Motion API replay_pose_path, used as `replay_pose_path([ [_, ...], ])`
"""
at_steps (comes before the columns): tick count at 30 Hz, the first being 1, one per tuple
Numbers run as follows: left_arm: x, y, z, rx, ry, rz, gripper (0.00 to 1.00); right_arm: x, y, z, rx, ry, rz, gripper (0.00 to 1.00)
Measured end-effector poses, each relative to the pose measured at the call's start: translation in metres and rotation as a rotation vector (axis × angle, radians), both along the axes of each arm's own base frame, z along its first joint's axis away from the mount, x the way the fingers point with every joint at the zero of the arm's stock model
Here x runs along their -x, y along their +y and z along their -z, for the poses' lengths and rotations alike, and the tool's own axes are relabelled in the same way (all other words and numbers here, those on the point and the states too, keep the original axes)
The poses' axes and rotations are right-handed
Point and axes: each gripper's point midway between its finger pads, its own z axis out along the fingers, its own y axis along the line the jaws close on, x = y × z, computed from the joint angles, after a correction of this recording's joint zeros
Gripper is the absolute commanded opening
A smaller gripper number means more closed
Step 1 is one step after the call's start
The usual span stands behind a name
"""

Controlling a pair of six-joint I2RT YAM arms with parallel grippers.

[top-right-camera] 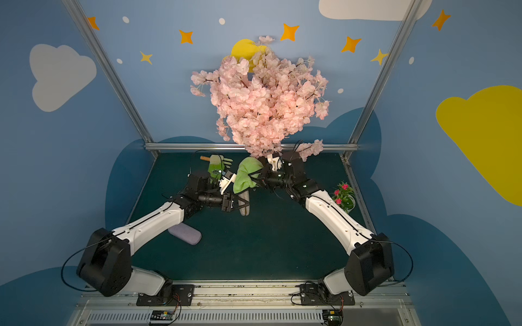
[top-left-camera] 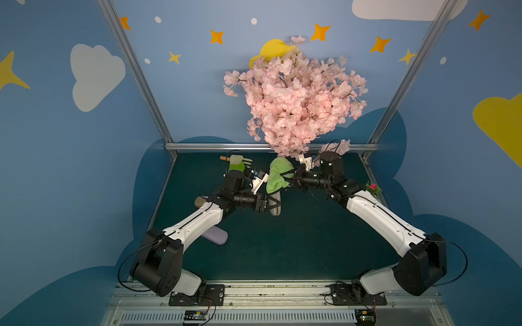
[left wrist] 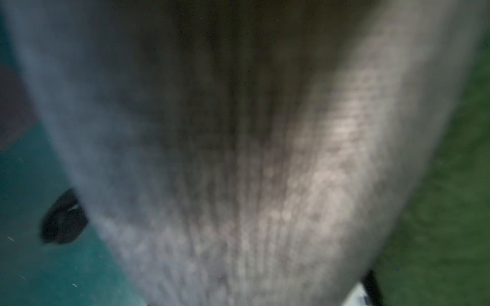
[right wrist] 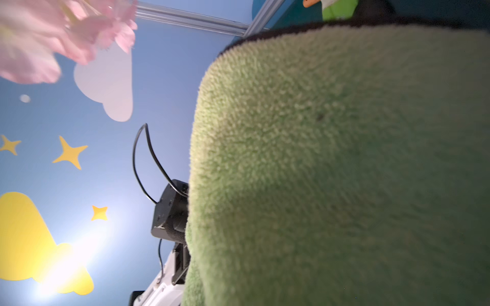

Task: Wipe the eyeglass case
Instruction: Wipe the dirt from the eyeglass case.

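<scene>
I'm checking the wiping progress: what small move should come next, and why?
Probably slide the green cloth, pinched in the right gripper, down along the grey eyeglass case. The cloth appears to cover only the case's far end, while the near end, just past the left gripper holding it, shows bare.

No text, label, brand, number or sign can be read in any view. The walls [top-left-camera: 56,175] carry only painted stars and clouds, with no lettering. The small circuit boards [top-left-camera: 195,315] at the near edge are too small and dim for any marking to be made out.
</scene>
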Motion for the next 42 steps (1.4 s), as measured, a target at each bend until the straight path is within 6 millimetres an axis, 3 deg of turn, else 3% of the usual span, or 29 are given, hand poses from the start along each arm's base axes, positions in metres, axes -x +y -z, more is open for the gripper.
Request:
replay_pose_path([
  [4, -0.014, 0.004, -0.014, 0.012, -0.080, -0.055, 0.03, -0.006, 0.007, -0.013, -0.136, 0.006, 0.029, 0.00],
  [13, -0.035, 0.011, -0.023, 0.010, -0.106, -0.193, 0.03, -0.023, 0.017, -0.011, -0.412, 0.058, 0.077, 0.00],
  [21, -0.038, 0.015, -0.049, 0.065, -0.181, -0.235, 0.03, -0.016, 0.017, -0.025, -0.526, 0.045, 0.057, 0.00],
  [26, -0.035, 0.016, -0.061, 0.070, -0.253, -0.226, 0.03, -0.003, -0.002, -0.011, -0.361, 0.061, 0.027, 0.00],
  [29, -0.026, 0.019, -0.090, 0.120, -0.354, -0.224, 0.03, 0.011, -0.022, -0.003, -0.200, 0.056, 0.020, 0.00],
  [34, -0.011, 0.028, -0.135, 0.202, -0.497, -0.217, 0.03, 0.023, -0.058, -0.020, -0.042, -0.022, 0.036, 0.00],
  [38, -0.004, 0.020, -0.131, 0.209, -0.508, -0.153, 0.03, 0.028, -0.059, -0.053, 0.031, -0.125, 0.008, 0.00],
  [42, 0.001, 0.004, -0.107, 0.171, -0.471, -0.071, 0.03, 0.055, -0.029, -0.091, 0.046, -0.250, -0.106, 0.00],
])
